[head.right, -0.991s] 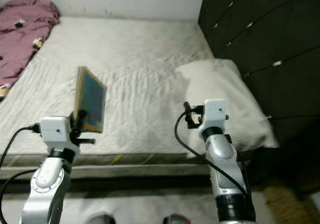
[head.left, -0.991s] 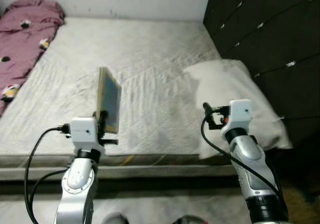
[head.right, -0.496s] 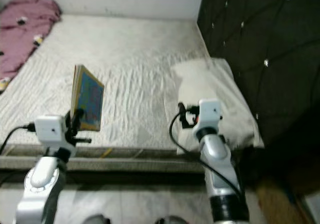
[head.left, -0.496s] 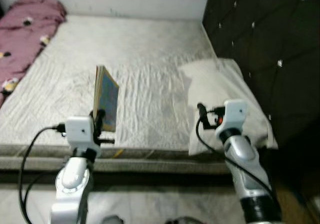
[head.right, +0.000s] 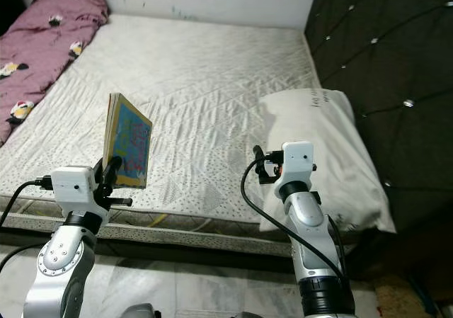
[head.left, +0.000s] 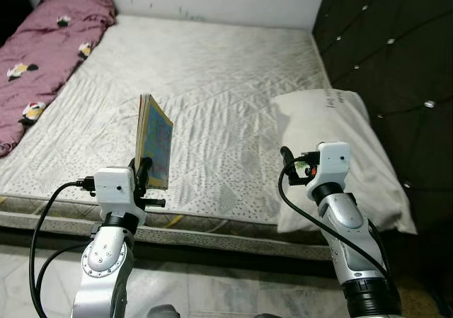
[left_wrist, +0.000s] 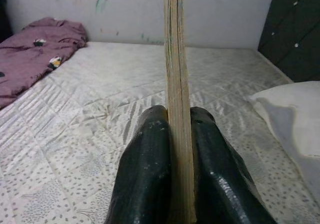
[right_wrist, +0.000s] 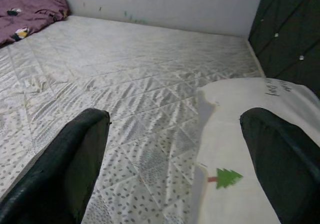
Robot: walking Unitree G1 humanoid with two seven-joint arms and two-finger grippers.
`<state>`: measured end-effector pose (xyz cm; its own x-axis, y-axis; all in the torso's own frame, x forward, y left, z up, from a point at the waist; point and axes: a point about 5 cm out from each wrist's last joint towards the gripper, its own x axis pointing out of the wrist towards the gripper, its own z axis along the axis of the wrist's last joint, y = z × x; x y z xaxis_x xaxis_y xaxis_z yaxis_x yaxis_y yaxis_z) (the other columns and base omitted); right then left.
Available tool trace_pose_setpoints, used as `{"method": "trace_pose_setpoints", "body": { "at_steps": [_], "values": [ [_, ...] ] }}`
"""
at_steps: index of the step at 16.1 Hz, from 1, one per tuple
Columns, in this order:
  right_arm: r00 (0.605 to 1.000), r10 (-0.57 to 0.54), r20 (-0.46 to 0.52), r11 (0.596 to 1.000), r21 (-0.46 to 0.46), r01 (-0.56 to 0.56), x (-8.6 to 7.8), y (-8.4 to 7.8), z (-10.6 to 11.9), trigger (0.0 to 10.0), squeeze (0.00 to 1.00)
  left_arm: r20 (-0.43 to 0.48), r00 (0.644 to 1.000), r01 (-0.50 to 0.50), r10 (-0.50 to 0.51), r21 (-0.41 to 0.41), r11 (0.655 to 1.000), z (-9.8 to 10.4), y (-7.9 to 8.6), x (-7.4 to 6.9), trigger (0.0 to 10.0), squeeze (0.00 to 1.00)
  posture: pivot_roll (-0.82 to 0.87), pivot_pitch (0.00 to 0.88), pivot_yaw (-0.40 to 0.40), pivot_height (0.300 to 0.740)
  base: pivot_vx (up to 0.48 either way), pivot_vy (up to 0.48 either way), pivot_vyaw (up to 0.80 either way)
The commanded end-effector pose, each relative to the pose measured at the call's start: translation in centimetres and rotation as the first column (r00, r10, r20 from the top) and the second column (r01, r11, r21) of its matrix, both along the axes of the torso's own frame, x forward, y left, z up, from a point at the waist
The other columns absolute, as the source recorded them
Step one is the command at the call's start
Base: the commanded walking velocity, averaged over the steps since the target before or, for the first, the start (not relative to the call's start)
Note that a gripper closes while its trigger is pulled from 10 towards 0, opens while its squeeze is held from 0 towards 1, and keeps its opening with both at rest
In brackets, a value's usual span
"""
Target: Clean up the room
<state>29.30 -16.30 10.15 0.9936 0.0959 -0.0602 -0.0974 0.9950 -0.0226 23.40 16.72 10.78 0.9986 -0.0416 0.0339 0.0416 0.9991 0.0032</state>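
My left gripper [head.left: 144,171] is shut on a thin book [head.left: 153,142] with a colourful blue cover, held upright above the near edge of the bed. In the left wrist view the book's page edge [left_wrist: 175,84] stands between the two black fingers [left_wrist: 145,179]. My right gripper [head.left: 287,155] is open and holds nothing; it hovers over the near edge of the mattress, over the left edge of the white pillow [head.left: 338,148]. The right wrist view shows its fingers [right_wrist: 75,159] spread wide over the mattress and the pillow [right_wrist: 250,149].
A bare quilted mattress [head.left: 212,77] fills the scene. A crumpled maroon blanket [head.left: 42,49] with penguin prints lies at the far left. A dark tufted headboard [head.left: 396,49] stands on the right, a white wall behind. Pale tiled floor [head.left: 212,297] lies below the bed edge.
The camera view has shifted: the bed now appears further right and more of the blanket shows. Both grippers have moved, the left still gripping the book.
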Motion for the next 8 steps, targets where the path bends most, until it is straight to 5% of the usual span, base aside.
{"method": "trace_pose_setpoints", "body": {
  "at_steps": [1,8],
  "values": [
    [1.000,-0.007,0.009,1.000,-0.003,0.007,-0.01,-0.13,0.27,10.0,0.00,0.062,0.998,0.011,-0.011,0.003,1.000,1.21,-0.02,0.16,10.0,0.00,-0.02,0.045,-0.033,0.740,0.300,0.000,0.00],
    [1.000,-0.010,0.010,1.000,-0.004,0.010,0.04,-0.20,0.29,10.0,0.00,0.063,0.998,0.014,-0.014,0.002,1.000,1.22,-0.12,0.24,10.0,0.00,-0.02,0.043,-0.032,0.740,0.300,0.000,0.00]
  ]
}}
